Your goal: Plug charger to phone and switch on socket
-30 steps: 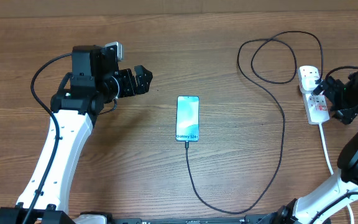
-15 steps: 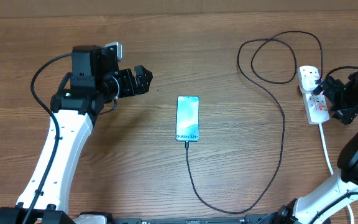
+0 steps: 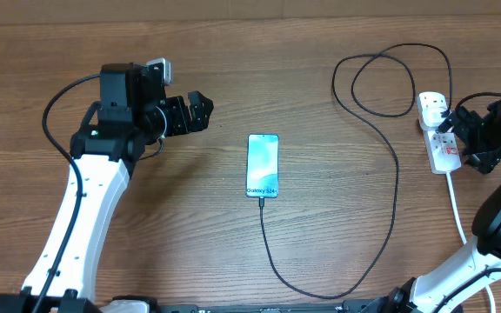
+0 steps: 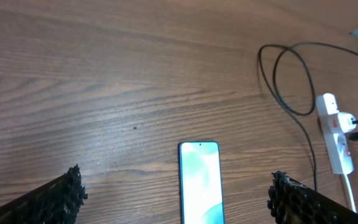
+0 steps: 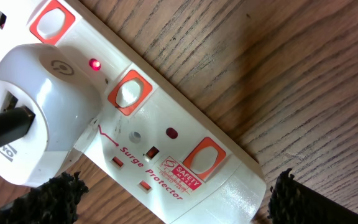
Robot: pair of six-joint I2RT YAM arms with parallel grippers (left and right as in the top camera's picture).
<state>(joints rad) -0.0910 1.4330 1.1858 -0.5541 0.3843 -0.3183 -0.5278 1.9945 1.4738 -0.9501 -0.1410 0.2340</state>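
The phone [image 3: 263, 165] lies screen up in the middle of the table, also in the left wrist view [image 4: 199, 183]. The thin black charger cable [image 3: 396, 187] runs from the phone's near end in a wide loop to a white adapter [image 5: 39, 115] plugged into the white socket strip [image 3: 443, 148]. A small red light [image 5: 94, 64] glows beside the adapter. My right gripper [image 5: 178, 196] is open, its fingers either side of the strip's near end. My left gripper [image 3: 200, 111] is open and empty, to the left of the phone.
The strip's white cord [image 3: 456, 209] runs toward the front edge on the right. The black cable coils at the back right [image 3: 381, 83]. The strip has three red-rimmed switches [image 5: 127, 92]. Bare wood lies between the phone and the left arm.
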